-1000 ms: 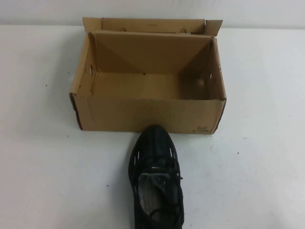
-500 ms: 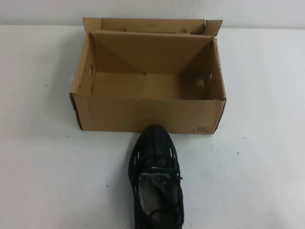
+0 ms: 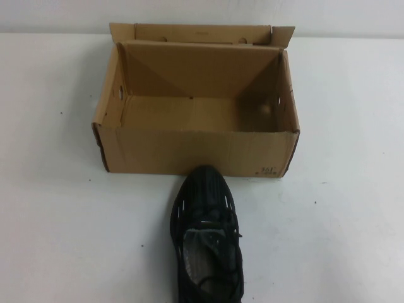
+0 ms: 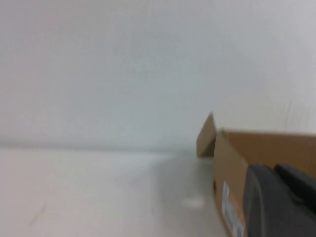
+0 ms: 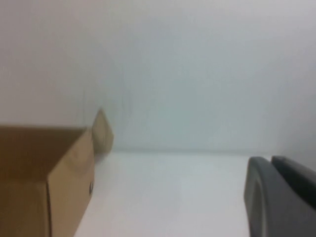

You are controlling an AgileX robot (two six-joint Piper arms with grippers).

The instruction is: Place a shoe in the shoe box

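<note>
The black knit shoe [image 3: 205,240] lies on the white table in the high view. Its toe touches the front wall of the open brown shoe box [image 3: 189,150] and its heel is at the near edge of the view. The box is empty, with its flaps up at the back. Neither arm shows in the high view. The left gripper [image 4: 274,170] shows in the left wrist view, fingers together and holding nothing, beside the box's end wall [image 4: 228,173]. The right gripper [image 5: 270,160] is shut and empty, apart from the box's other end [image 5: 54,168].
The white table [image 3: 57,208] spreads to both sides of the box and shoe. A pale wall [image 3: 353,16] runs along the far edge behind the box.
</note>
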